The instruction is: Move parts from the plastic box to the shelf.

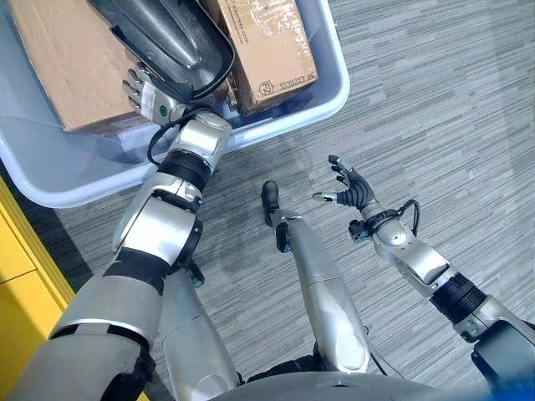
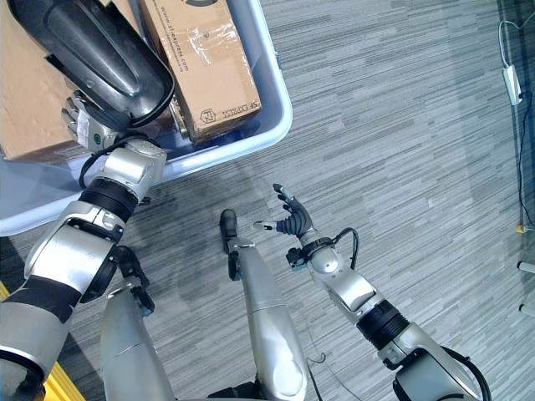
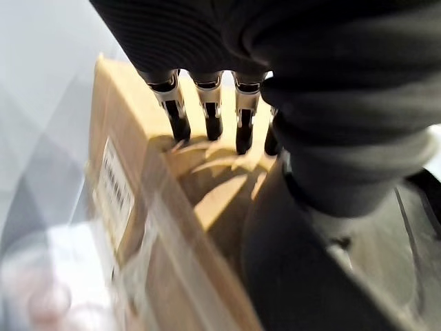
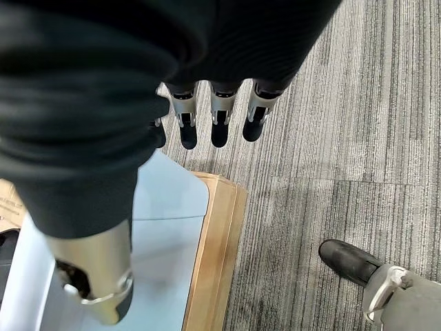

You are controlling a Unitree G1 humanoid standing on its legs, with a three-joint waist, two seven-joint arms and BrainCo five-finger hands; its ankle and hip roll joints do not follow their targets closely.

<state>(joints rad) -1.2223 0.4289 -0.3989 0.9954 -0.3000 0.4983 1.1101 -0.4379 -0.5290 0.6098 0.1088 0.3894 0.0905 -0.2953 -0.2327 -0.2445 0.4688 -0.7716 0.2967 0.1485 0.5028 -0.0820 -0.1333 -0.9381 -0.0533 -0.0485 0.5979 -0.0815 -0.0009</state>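
Note:
A pale blue plastic box (image 1: pixel 276 125) stands on the carpet with two cardboard cartons (image 1: pixel 67 58) (image 1: pixel 267 50) in it. A long glossy dark grey part (image 1: pixel 167 38) lies slanted between the cartons. My left hand (image 1: pixel 140 93) is inside the box at the part's near end, partly under it. In the left wrist view its fingers (image 3: pixel 207 110) are straight over a carton (image 3: pixel 131 172), with the dark part (image 3: pixel 310 276) against the thumb side. My right hand (image 1: pixel 351 190) hangs open over the carpet to the box's right, fingers spread, holding nothing.
A yellow piece of furniture (image 1: pixel 17 284) edges in at the lower left, close to the box. Grey striped carpet (image 1: pixel 435 100) spreads to the right of the box. A white cable and fittings (image 2: pixel 512 79) lie at the far right.

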